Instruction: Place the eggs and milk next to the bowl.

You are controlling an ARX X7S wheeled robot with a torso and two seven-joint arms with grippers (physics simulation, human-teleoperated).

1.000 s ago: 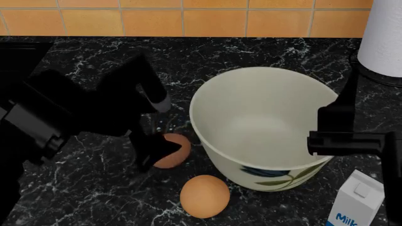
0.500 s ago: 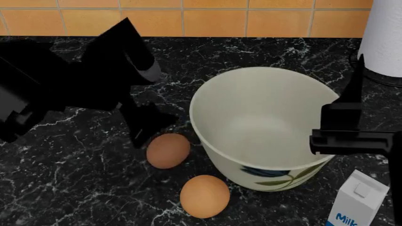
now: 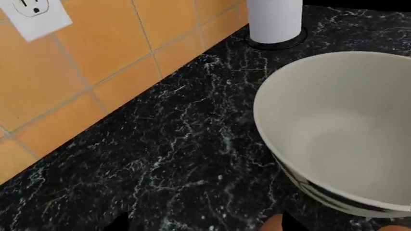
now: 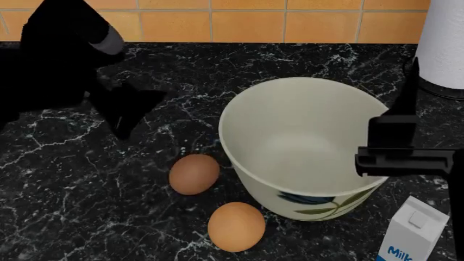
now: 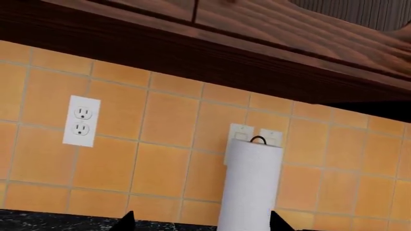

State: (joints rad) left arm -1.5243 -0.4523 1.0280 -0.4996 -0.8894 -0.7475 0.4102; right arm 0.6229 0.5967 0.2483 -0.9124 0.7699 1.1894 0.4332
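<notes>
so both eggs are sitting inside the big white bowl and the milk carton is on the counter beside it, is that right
Not quite. The bowl is empty: both eggs lie on the black counter just outside it, as the head view shows. The milk carton does stand on the counter beside the bowl.

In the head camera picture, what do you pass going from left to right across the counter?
Left gripper → darker egg → lighter egg → bowl → milk carton, with the paper-towel roll above it at the far right.
</notes>
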